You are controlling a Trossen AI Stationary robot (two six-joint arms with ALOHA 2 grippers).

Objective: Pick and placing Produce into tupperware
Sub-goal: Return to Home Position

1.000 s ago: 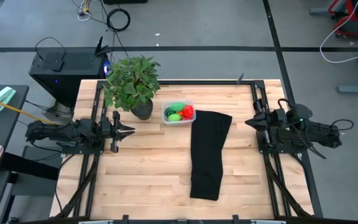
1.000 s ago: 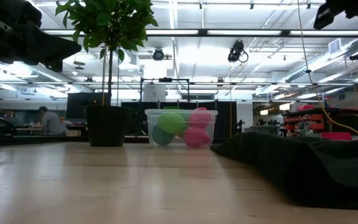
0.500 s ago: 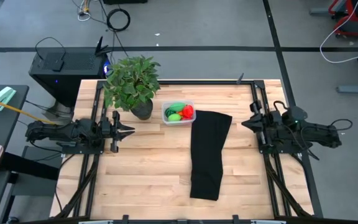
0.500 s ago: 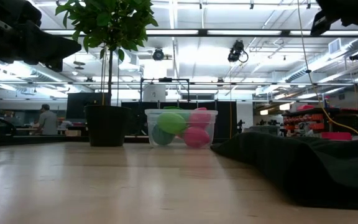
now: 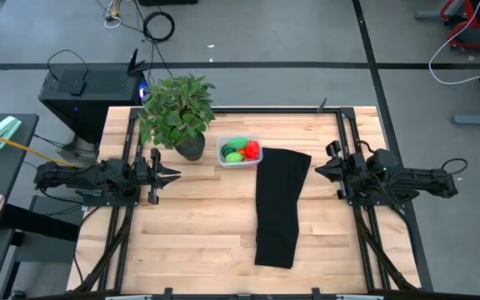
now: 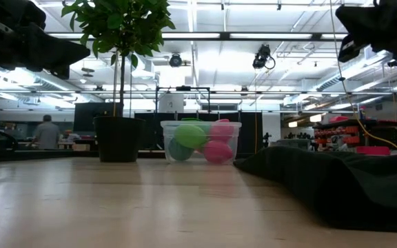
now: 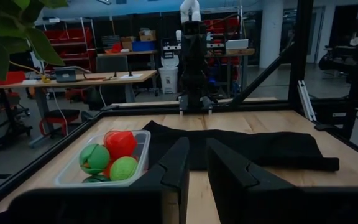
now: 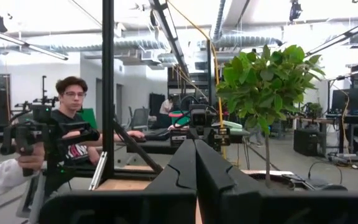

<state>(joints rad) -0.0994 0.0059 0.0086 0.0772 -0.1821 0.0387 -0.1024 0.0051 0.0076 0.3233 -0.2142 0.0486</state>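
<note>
The clear tupperware (image 5: 239, 151) stands on the wooden table at the far middle, next to the plant pot. Produce lies inside it: a light green ball (image 7: 123, 167), a red piece (image 7: 119, 142) and a darker green one (image 7: 93, 157). My left gripper (image 5: 172, 173) hovers level at the table's left side, pointing toward the tub, its fingers (image 7: 178, 163) a narrow slit apart with nothing between them. My right gripper (image 5: 317, 169) hangs at the right side above the table, shut and empty; in its wrist view the fingers (image 8: 182, 168) meet.
A leafy potted plant (image 5: 176, 112) stands left of the tub. A long black cloth (image 5: 279, 204) lies from beside the tub toward the near edge. Black frame rails (image 5: 355, 225) run along both sides. A person (image 8: 67, 124) sits beyond the table's left.
My right gripper has come down and moved a little toward the black cloth, staying shut and tipping its fingers down toward level. The tub and the produce have not moved.
</note>
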